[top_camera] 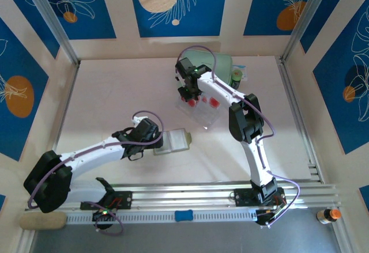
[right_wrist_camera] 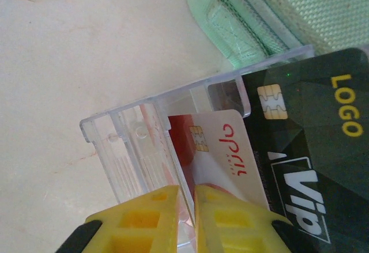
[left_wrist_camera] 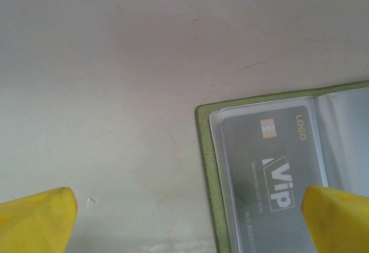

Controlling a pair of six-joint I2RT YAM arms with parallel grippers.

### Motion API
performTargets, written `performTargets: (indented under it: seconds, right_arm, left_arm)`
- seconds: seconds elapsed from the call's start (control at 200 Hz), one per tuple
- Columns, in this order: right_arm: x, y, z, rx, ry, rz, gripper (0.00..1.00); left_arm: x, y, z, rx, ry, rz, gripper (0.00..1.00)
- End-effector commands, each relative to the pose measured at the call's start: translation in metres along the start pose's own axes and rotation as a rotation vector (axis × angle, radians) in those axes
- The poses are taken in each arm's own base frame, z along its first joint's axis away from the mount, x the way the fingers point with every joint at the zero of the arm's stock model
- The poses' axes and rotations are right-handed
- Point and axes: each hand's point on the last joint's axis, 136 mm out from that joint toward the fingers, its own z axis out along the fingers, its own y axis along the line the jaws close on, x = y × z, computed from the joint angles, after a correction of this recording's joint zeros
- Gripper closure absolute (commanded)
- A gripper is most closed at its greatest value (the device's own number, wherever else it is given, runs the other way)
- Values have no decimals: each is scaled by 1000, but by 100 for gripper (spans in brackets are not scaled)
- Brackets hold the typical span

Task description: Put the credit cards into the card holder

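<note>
The olive-green card holder (top_camera: pixel 176 140) lies open on the table, its green edge (left_wrist_camera: pixel 206 166) and clear pockets facing up. A grey VIP card (left_wrist_camera: pixel 271 161) sits in one pocket. My left gripper (top_camera: pixel 158 142) hovers at the holder's left end, jaws wide open (left_wrist_camera: pixel 187 224) with nothing between them. My right gripper (top_camera: pixel 189 96) is down in the clear tray (right_wrist_camera: pixel 124 143), shut (right_wrist_camera: pixel 187 192) on the edge of a white and red credit card (right_wrist_camera: pixel 222 149) standing upright. A black VIP card (right_wrist_camera: pixel 311 138) stands right beside it. More red cards (top_camera: pixel 213 101) show in the tray.
A mint-green zip case (top_camera: pixel 223 68) lies just behind the tray, touching its far side (right_wrist_camera: pixel 277 17). Metal frame rails run along the table's left, right and near edges. Bare table lies between the tray and the card holder.
</note>
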Motion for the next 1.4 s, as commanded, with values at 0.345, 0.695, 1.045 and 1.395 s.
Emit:
performTargets:
  seconds: [0.345,0.695,1.045,1.395]
  right_arm:
    - [6,11,3,-30,25,-51,100]
    - [-13,12,-52,-19,-92,-81,100]
    - [-19,18,-114,-80,-203,-3,100]
    - [17,54,-145,-503,-300,308,100]
  left_arm:
    - [4,3,5,-3,17,-12,0]
    - [1,3,2,-2,10,-9,0]
    - [-2,5,-1,-13,8,-5,0]
    - [-4,4,0,-27,21,30,0]
